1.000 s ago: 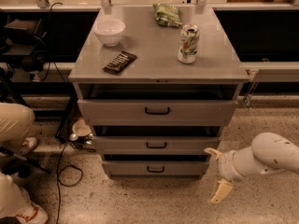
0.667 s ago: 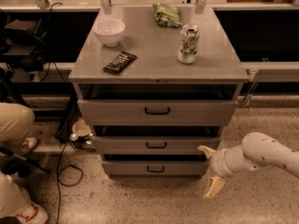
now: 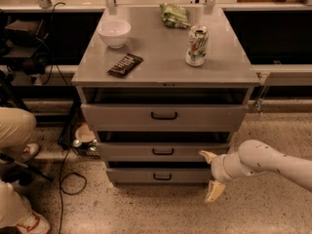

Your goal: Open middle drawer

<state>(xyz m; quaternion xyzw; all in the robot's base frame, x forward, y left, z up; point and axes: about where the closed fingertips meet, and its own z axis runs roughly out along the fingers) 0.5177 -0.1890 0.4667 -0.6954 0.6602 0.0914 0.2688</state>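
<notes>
Pincer hangs low in front of the cabinet, below the front right corner of the worktop, at the end of a white arm that comes in from the right. Its two pale fingers are spread wide apart with nothing between them: the upper fingertip lies over the right end of the middle drawer, well to the right of that drawer's black loop handle, and the lower one points down toward the speckled floor beside the bottom drawer. Whether the upper finger touches the drawer front cannot be told.

The middle drawer is the second of three grey fronts, under the taller top drawer; a dark gap shows above its front.

On the worktop, a white bowl sits near the back left corner. A dark wrapped snack bar lies flat and slanted toward the front left. A green and white soda can stands upright toward the right edge, and a green crinkled snack bag lies near the back edge, behind the can.

At the left, a person's leg in tan trousers and a red and white shoe show beside black cables on the floor.
</notes>
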